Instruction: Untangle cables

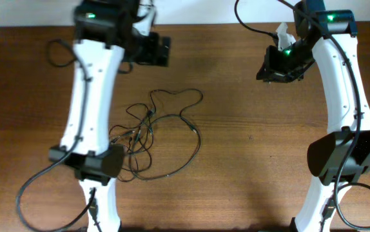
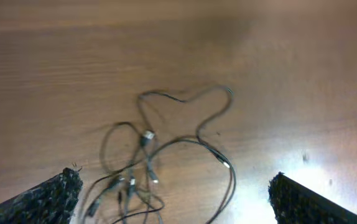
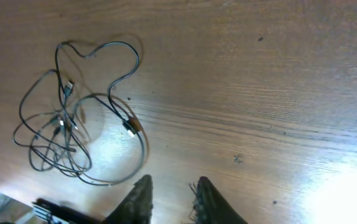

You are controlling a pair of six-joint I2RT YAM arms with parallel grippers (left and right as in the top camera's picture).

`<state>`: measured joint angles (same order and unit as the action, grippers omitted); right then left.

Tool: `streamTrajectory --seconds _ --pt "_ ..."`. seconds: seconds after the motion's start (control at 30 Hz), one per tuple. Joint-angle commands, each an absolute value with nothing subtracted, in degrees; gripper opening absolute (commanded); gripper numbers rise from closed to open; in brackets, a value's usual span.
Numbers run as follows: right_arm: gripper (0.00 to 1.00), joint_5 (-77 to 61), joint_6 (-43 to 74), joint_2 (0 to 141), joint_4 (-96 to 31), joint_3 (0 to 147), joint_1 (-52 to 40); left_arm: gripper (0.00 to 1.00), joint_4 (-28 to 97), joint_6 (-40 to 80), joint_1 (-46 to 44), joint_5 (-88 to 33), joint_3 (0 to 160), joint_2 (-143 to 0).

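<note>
The cables [image 1: 147, 122] lie as one loose tangle of thin black cords on the brown table, between the two arms and left of centre. In the left wrist view the cables [image 2: 147, 138] sit below and ahead of my left gripper [image 2: 175, 199], which is open wide with nothing between its fingers [image 2: 48, 199]. From overhead, the left gripper [image 1: 154, 50] hovers at the back, beyond the tangle. My right gripper [image 1: 276, 67] hangs at the back right, well clear of the cords. Its wrist view shows the right gripper [image 3: 173, 190] open a little and empty, with the cables [image 3: 132, 127] off to its left.
Both white arms rise from bases at the front edge, with a thick black arm cable [image 1: 37, 187] looping at the front left and another [image 1: 365, 200] at the front right. The table's back edge [image 1: 204, 24] meets a pale surface.
</note>
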<state>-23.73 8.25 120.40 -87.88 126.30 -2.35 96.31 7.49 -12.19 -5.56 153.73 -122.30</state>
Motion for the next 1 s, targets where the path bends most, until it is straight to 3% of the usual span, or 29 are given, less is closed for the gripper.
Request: streamTrajectory --seconds 0.0,0.17,0.3,0.47,0.53,0.6,0.63,0.77,0.9,0.97 --pt "0.30 -23.27 7.31 120.16 -87.79 126.65 -3.11 0.99 96.73 10.02 -7.68 -4.49 155.87 -112.03" --pt "0.35 -23.24 6.81 120.22 -87.61 126.65 -3.49 0.99 96.73 12.53 -6.85 -1.93 147.50 -105.32" --pt "0.43 -22.39 6.17 120.29 -87.55 126.65 -3.46 0.99 95.42 22.96 -6.87 5.41 124.77 -98.06" --pt "0.48 -21.96 6.17 120.31 -87.18 126.65 -3.46 0.91 85.65 25.04 -7.55 5.32 97.67 -92.79" --pt "0.50 -21.93 6.17 120.31 -87.18 126.65 -3.46 0.83 80.64 26.24 -7.55 4.67 87.96 -91.94" --pt "0.51 -21.76 6.17 120.31 -87.20 126.65 -3.46 0.83 77.03 26.30 -7.55 3.31 81.71 -91.90" --pt "0.52 -21.76 6.17 120.31 -87.22 126.65 -3.46 0.71 74.67 26.35 -7.46 2.13 78.04 -91.90" --pt "0.52 -21.76 6.17 120.31 -87.24 126.65 -3.46 0.62 71.53 26.33 -7.44 0.84 72.82 -91.92" --pt "0.53 -21.78 6.17 120.31 -87.24 126.65 -3.49 0.36 69.93 26.28 -7.51 0.82 69.12 -91.92" --pt "0.53 -21.78 6.17 120.31 -87.24 126.65 -3.46 0.32 68.53 25.32 -7.51 0.82 67.16 -91.92"
